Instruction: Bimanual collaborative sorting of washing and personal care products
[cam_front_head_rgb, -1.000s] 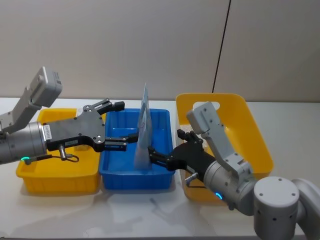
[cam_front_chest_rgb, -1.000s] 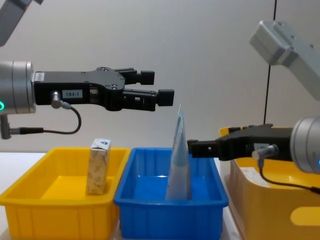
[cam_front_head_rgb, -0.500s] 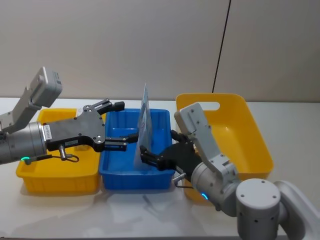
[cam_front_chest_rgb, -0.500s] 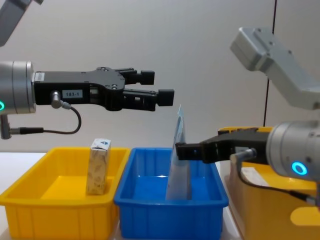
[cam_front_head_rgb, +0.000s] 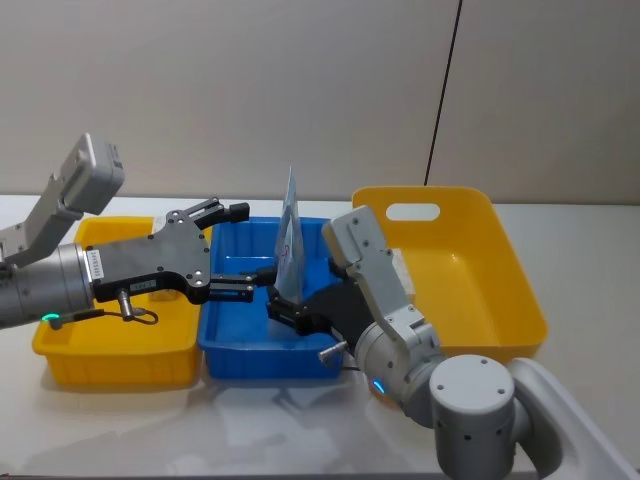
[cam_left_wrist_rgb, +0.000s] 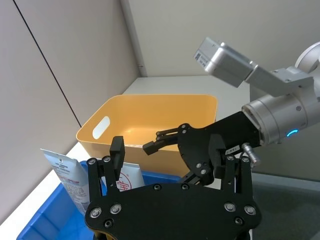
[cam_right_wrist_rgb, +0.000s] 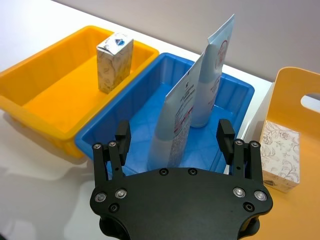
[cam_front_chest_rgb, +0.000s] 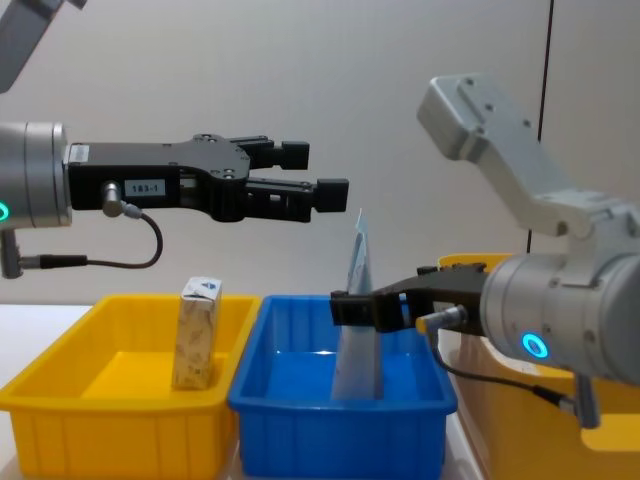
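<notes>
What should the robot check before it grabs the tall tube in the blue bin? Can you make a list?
1. Right gripper fingers open wide: ok, one finger stands on each side of the tube.
2. Pale-blue tube standing upright in the blue bin: ok.
3. Just one tube between the fingers: cannot tell; the right wrist view shows a second tube right behind the first.
4. Left gripper out of the way: ok, open and held above the blue bin, higher than the tube's top.
5. Speckled carton safely apart: ok, it stands in the small yellow bin.
6. Marbled box clear of the grasp: ok, it sits in the large yellow bin.
</notes>
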